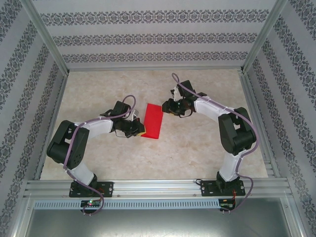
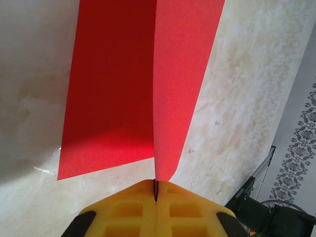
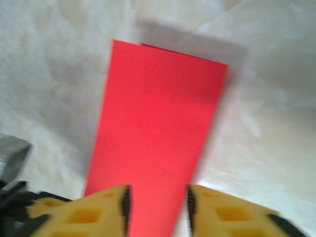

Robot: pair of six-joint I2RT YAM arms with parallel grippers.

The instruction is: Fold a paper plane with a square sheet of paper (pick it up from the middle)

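Low in the left wrist view, the left gripper (image 2: pixel 155 190) is seen clamped shut on the near edge of the square sheet of paper (image 2: pixel 113 98), with 1 flap lifted upright along the crease. In the top view the sheet is found at the centre of the table (image 1: pixel 197 143), narrowed by a half fold. Further up, the right gripper (image 1: pixel 167 107) is held narrowly open astride the far end, gripping nothing. The first centre fold is judged to be in hand. Next, the raised flap should be laid flat and the crease pressed.
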